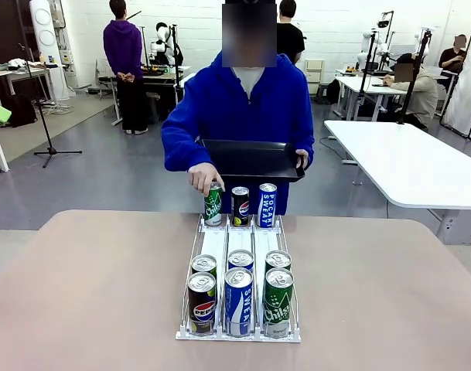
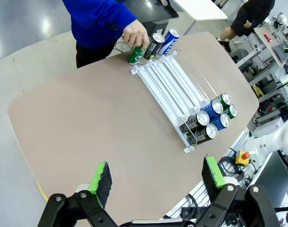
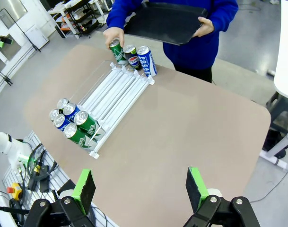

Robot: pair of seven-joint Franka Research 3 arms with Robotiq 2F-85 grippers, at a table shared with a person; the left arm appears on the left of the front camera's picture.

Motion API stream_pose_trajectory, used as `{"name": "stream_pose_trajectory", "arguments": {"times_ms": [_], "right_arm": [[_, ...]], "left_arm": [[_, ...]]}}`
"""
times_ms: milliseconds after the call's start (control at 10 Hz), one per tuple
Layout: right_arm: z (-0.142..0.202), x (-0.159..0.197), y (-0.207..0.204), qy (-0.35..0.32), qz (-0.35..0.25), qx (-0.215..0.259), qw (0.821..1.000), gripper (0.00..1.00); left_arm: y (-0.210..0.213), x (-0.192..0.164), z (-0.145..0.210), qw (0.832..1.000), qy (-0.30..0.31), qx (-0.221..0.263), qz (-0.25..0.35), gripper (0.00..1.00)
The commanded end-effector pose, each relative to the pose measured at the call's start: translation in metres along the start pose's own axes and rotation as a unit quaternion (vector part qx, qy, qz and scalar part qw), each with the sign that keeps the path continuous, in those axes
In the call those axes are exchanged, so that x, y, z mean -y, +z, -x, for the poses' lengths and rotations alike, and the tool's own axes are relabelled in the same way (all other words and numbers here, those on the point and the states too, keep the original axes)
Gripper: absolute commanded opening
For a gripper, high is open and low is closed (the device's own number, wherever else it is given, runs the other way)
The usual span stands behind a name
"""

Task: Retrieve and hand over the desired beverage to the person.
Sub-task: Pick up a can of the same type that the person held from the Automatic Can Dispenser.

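Gripper jaws hang released on both arms, left gripper [image 2: 157, 179] and right gripper [image 3: 141, 187], high above the bench [image 1: 88, 286]. At the rack's [image 1: 214, 243] far end the person [image 1: 243, 108] touches a green can [image 1: 213, 207]. Reaching there risks striking that hand [image 1: 204, 178] or toppling neighbouring cans [image 1: 240, 207].

The left gripper [image 2: 157, 178] hangs high, jaws spread wide and empty; the right gripper [image 3: 141, 188] hangs the same way. Across at twelve o'clock the person [image 1: 243, 100] holds one hand [image 1: 204, 178] low, fingers curled downward; the other hand [image 1: 302, 161], at one o'clock, is clenched
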State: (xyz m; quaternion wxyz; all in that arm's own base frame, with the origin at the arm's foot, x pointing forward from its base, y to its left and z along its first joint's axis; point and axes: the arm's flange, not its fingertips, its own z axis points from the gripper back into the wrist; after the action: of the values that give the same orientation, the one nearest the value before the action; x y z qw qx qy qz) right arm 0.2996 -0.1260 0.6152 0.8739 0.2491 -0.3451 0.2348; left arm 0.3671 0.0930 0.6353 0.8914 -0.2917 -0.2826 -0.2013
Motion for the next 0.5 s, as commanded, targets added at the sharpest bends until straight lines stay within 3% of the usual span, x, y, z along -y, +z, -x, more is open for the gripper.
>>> {"name": "stream_pose_trajectory", "arguments": {"times_ms": [0,400], "right_arm": [[-0.0011,0.0009,-0.0009,0.006,-0.012,0.008,1.0,1.0],[-0.0011,0.0009,-0.0009,0.006,-0.012,0.008,1.0,1.0]], "left_arm": [[0.0008,-0.0016,0.0007,1.0,-0.01,0.004,0.007,1.0],[0.0008,-0.0016,0.0007,1.0,-0.01,0.004,0.007,1.0]]}}
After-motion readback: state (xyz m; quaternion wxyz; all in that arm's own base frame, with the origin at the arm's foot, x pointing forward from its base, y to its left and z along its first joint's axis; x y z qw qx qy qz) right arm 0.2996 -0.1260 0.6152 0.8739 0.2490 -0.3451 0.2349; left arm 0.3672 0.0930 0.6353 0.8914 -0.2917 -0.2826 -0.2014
